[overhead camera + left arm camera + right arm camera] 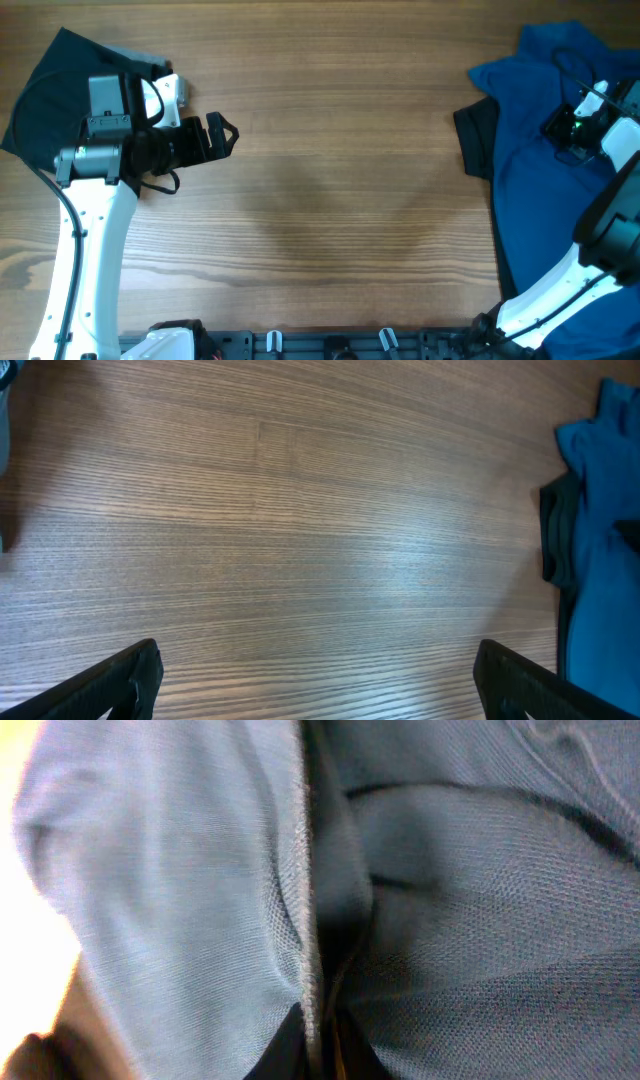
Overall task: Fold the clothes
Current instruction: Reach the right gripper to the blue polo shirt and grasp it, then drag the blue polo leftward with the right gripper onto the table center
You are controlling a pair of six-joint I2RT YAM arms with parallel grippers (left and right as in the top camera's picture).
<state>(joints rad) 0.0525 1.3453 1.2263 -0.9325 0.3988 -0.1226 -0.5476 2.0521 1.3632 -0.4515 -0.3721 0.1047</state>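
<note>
A medium-blue shirt (535,170) lies crumpled at the table's right side, over a black garment (474,138) that sticks out at its left edge. My right gripper (574,125) is down on the shirt. In the right wrist view its jaws (316,1038) are shut on a seam edge of the blue fabric (180,890), which fills the view. My left gripper (222,134) is open and empty over bare wood at the left. In the left wrist view its jaws (318,665) are wide apart, with the blue shirt (605,560) and black garment (553,540) far off.
A dark garment (50,85) lies at the table's far left corner, partly under my left arm. Bare wooden table (340,190) spans the space between the two arms. A black rail (330,343) runs along the front edge.
</note>
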